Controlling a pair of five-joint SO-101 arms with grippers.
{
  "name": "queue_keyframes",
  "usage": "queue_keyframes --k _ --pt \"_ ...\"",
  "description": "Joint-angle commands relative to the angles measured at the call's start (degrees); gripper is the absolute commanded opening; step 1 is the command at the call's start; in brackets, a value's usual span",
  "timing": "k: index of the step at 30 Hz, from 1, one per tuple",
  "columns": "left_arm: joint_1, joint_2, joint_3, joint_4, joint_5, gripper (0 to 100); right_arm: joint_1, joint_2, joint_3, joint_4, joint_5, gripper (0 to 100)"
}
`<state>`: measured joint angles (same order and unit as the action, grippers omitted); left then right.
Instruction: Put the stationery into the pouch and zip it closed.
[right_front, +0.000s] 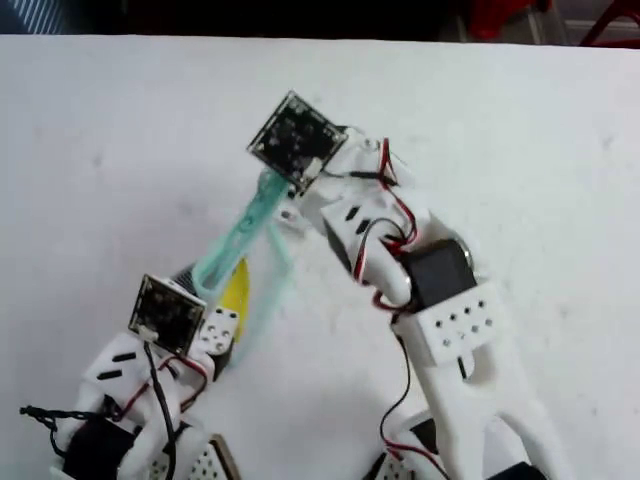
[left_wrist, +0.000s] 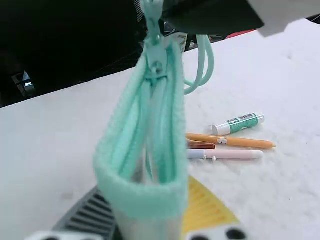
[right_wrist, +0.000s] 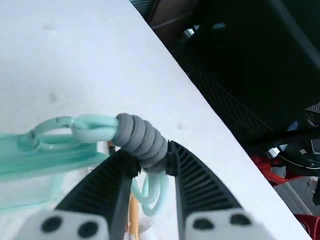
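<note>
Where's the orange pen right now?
In the left wrist view the slim orange pen lies on the white table, between the green-labelled white tube and the slim white pen.

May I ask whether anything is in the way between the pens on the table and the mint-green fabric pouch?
Nothing visible lies between them. The mint-green fabric pouch hangs above the table, gripped by the left gripper and right gripper, so neither is free for the pens.

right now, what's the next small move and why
Probably release the grey zipper pull from the right gripper and reach for the orange pen: the pouch, held by the left gripper, looks unzipped, and the stationery lies outside it.
</note>
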<state>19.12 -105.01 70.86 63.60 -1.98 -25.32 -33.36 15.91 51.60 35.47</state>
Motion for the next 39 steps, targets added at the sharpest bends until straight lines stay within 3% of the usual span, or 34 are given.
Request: queue_keyframes --k 1,28,30,35,39 --pt "-0.7 0.5 0.4 -0.3 -1.1 2 4.1 1.4 -2.7 -3.9 -0.3 1.7" --pt "-0.7 0.5 0.4 0.7 -1.1 2 7.3 4.4 -2.7 -5.9 -0.8 2.3" --pt "-0.7 0.5 0.4 0.7 -1.1 2 6.0 3.8 -2.7 -4.3 -0.8 8.7" --pt "-0.7 0.5 0.4 0.6 -1.1 2 2.6 0.3 -2.5 -0.4 -0.5 35.6" --pt "-0.7 0.5 0.4 0.6 -1.1 2 1.0 -3.3 -2.5 2.0 -0.4 34.7"
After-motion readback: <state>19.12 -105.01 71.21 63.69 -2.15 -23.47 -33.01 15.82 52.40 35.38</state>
